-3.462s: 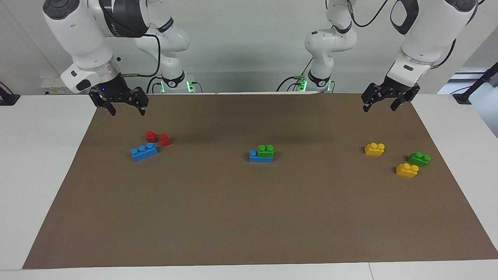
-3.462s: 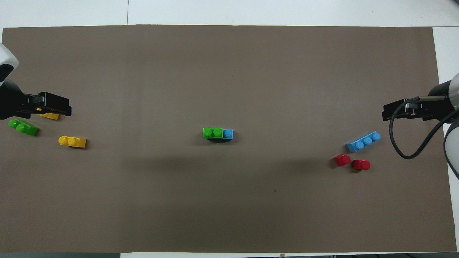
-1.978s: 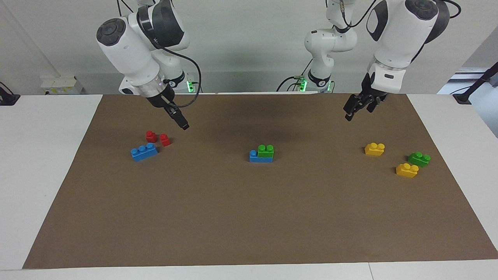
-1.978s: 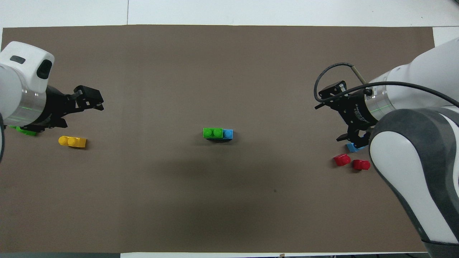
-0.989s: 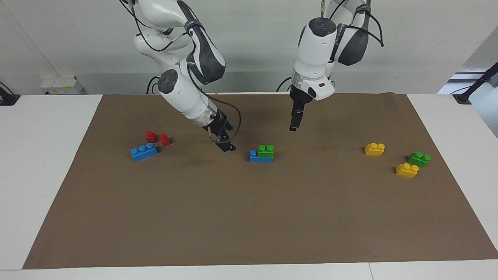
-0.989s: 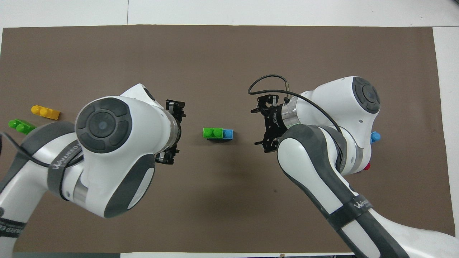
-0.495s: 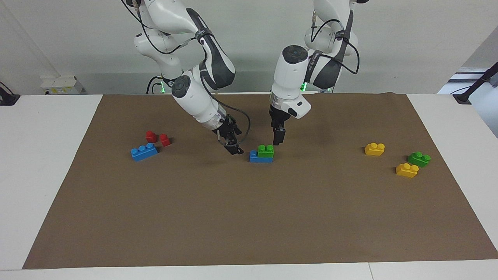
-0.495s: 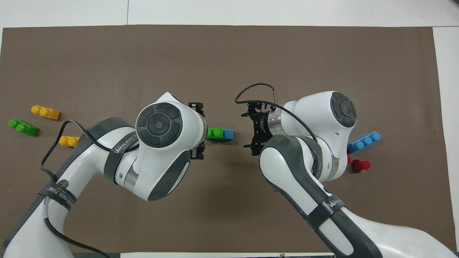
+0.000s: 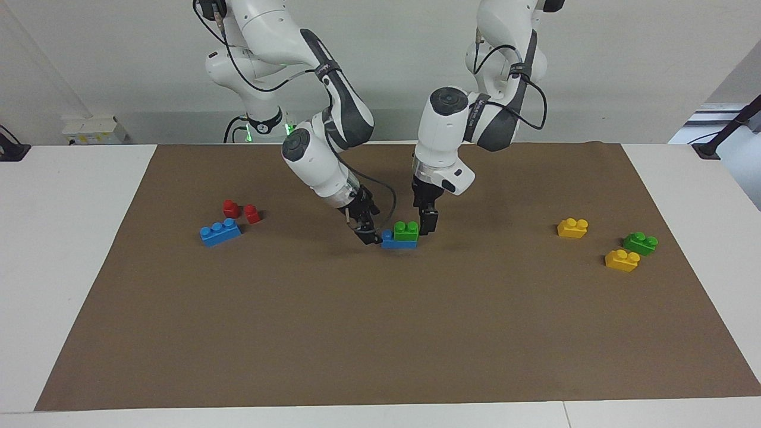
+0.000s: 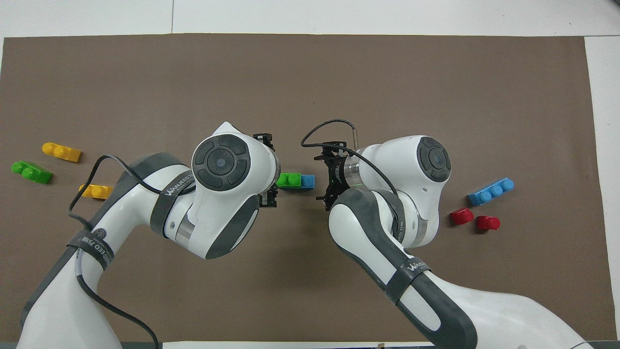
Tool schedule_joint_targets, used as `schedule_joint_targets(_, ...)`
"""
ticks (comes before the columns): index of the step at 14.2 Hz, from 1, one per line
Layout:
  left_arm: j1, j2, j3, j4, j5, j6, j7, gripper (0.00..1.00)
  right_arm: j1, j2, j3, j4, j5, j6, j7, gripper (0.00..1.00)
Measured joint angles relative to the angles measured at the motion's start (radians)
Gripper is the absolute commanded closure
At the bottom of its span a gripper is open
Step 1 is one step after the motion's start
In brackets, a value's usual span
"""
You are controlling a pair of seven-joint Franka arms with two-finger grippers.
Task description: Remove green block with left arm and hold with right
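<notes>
The green block (image 9: 406, 230) is a bright two-stud brick stuck on top of a blue three-stud brick (image 9: 390, 241) at the middle of the brown mat. It also shows in the overhead view (image 10: 289, 180). My left gripper (image 9: 428, 224) is still well above the table near the green block, at its end toward the left arm, open and holding nothing. My right gripper (image 9: 369, 234) is still above the table near the blue brick's bare end, toward the right arm, open and empty. My right gripper does not touch the bricks yet. I cannot tell whether my left gripper touches them.
A loose blue brick (image 9: 220, 232) and two red pieces (image 9: 241, 211) lie toward the right arm's end. Two yellow bricks (image 9: 572, 227) (image 9: 622, 260) and a deeper green brick (image 9: 640, 243) lie toward the left arm's end.
Both grippers have swung in from the table's ends and come down toward either end of the stacked bricks. In the last half second each moved closer and lower. The bricks have not moved.
</notes>
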Motion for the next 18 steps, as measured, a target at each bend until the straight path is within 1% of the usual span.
schedule_joint_targets(5, -0.004, 0.047, -0.005, -0.001, 0.047, -0.004, -0.074, 0.0, 0.026, 0.041, 0.0, 0.0, 0.022, 0.063, 0.0, 0.0)
schedule_joint_targets(10, -0.01, 0.051, -0.005, -0.001, 0.051, -0.003, -0.112, 0.0, 0.034, 0.081, 0.0, 0.001, 0.024, 0.104, 0.0, 0.0)
schedule_joint_targets(13, -0.027, 0.061, -0.007, -0.001, 0.072, -0.001, -0.15, 0.0, 0.054, 0.1, 0.0, 0.002, 0.082, 0.133, -0.031, 0.0)
schedule_joint_targets(14, -0.035, 0.064, -0.007, -0.001, 0.076, 0.0, -0.159, 0.0, 0.06, 0.105, 0.0, 0.002, 0.09, 0.139, -0.034, 0.02)
schedule_joint_targets(15, -0.041, 0.066, -0.007, -0.001, 0.077, 0.0, -0.165, 0.0, 0.063, 0.108, 0.0, 0.002, 0.091, 0.142, -0.035, 0.05)
schedule_joint_targets(16, -0.044, 0.069, -0.008, -0.001, 0.078, 0.0, -0.167, 0.0, 0.064, 0.109, 0.0, 0.002, 0.091, 0.145, -0.035, 0.16)
schedule_joint_targets(17, -0.046, 0.072, -0.008, -0.001, 0.079, 0.0, -0.167, 0.0, 0.064, 0.111, 0.0, 0.002, 0.091, 0.152, -0.035, 0.39)
schedule_joint_targets(18, -0.05, 0.075, -0.008, -0.001, 0.081, 0.0, -0.169, 0.0, 0.065, 0.112, 0.0, 0.002, 0.091, 0.156, -0.035, 0.56)
